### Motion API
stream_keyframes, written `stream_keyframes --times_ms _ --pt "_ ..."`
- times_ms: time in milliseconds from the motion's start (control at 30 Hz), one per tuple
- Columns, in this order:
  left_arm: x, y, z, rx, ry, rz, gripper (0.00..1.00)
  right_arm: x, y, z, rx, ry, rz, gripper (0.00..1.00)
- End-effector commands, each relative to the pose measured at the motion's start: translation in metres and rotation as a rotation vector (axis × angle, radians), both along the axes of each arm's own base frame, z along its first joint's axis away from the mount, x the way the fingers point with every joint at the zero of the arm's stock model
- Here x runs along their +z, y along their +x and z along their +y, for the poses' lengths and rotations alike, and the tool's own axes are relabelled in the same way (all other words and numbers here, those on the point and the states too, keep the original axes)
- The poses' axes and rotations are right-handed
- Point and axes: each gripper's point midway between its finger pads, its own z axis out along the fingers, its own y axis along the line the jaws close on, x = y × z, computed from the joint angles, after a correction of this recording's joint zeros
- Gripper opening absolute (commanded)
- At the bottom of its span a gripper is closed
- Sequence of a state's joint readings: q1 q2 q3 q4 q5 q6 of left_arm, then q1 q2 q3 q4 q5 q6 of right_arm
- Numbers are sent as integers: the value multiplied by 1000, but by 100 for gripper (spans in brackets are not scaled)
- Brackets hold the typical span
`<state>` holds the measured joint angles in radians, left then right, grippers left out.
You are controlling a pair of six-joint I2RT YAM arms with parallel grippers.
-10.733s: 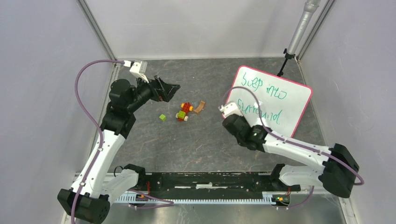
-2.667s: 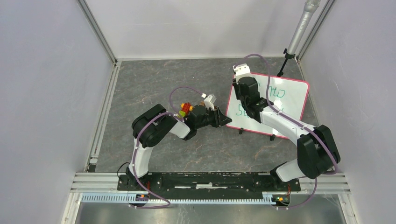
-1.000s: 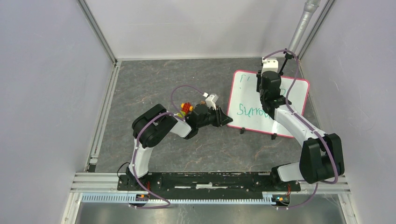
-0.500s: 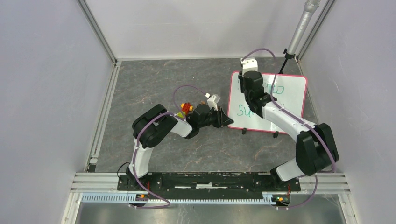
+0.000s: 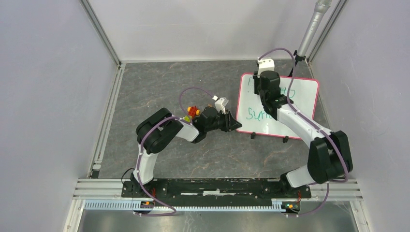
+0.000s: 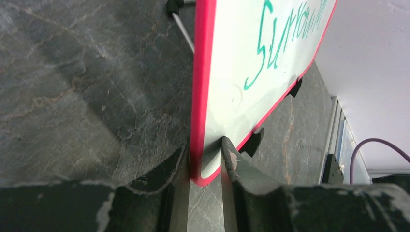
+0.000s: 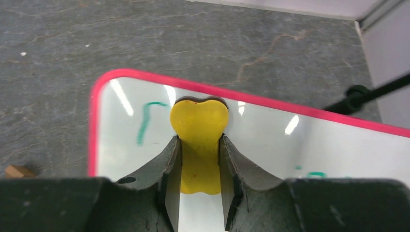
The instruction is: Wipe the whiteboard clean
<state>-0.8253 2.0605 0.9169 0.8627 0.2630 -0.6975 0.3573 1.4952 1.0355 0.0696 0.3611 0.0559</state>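
From the near edge, the left arm (image 5: 155, 135) reached across the grey stone-patterned surface (image 5: 159, 87) toward the right. Its jaws were drawn in narrow and pinched the near-left corner of the whiteboard (image 6: 251, 72), one finger on the face and one behind the pink-red frame. Just behind that arm's wrist we saw a small heap of coloured toy blocks (image 5: 192, 112) lying on the surface.

The whiteboard (image 5: 302, 104) stood in the right half of the surface, toward the back, tilted and propped on small black feet (image 5: 285, 139) along its near edge. A green handwritten word ran across the lower part of its face, and a few green strokes showed near the top.

The right arm (image 5: 300, 123) stretched over the board from the near right. Its jaws were closed on a yellow eraser (image 7: 199, 128), which lay against the board's face close to the far-left corner, beside one green stroke. We could not tell how firmly it pressed.

Beyond the board's far edge, a black stand (image 5: 293, 70) carried a silver pole (image 5: 315, 21) in the back right corner.
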Motion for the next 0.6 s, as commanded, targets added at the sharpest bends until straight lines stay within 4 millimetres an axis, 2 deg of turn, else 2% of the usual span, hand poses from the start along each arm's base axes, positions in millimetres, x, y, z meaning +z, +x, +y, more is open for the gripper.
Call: stream_keyframes --times_ms 0,67,200,267,333,433,567 --pt "-45 -18 20 -33 190 75 2 4 -19 -42 -92 -34 -3 33" --pt "-37 -21 16 -63 180 85 9 3 -25 -38 -61 -29 7 33" --pt "-16 -23 12 -91 137 97 44 4 -32 -39 -54 -30 13 33" --pt "-1 -21 11 -90 79 104 60 8 -31 -39 -47 -35 8 33" --pt "15 -16 10 -88 21 98 71 13 -30 -38 -39 -37 -2 33" --pt "34 -3 10 -66 -25 80 80 16 -29 -31 -7 -18 -8 33" --pt "57 21 11 -35 -108 89 83 13 -26 -23 30 4 -7 34"
